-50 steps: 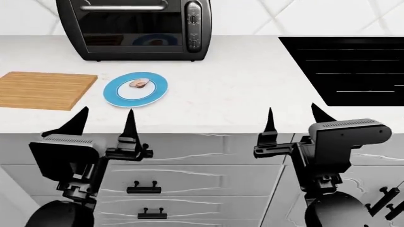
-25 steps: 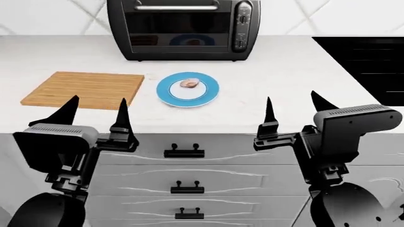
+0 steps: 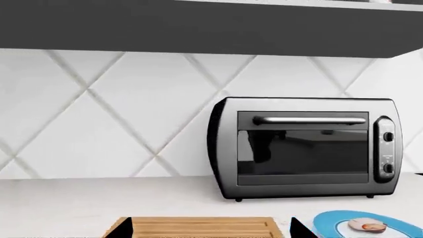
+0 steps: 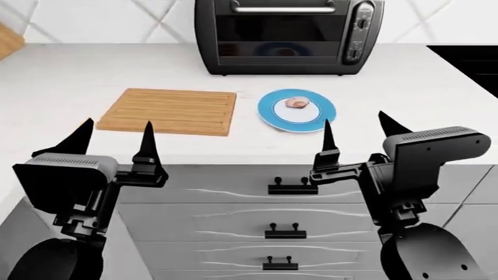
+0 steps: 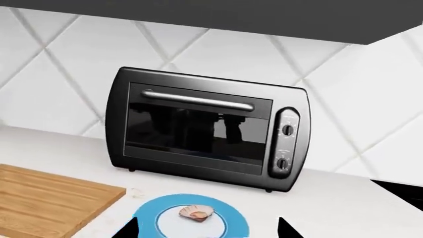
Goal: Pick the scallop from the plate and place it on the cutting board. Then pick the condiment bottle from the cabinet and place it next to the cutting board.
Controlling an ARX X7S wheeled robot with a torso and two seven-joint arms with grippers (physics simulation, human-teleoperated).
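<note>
Blue-rimmed plate (image 4: 297, 111) (scallop (image 4: 297, 103) aboard) now further right in view, both tools spread, empty

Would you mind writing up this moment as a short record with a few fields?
scallop: lying on the plate, near its centre
plate: on the counter, beside the cutting board, in front of the toaster oven
cutting board: bare, nothing on it
left gripper: open, empty, held short of the counter edge
right gripper: open, empty, nearest the plate
condiment bottle: not in view
</note>
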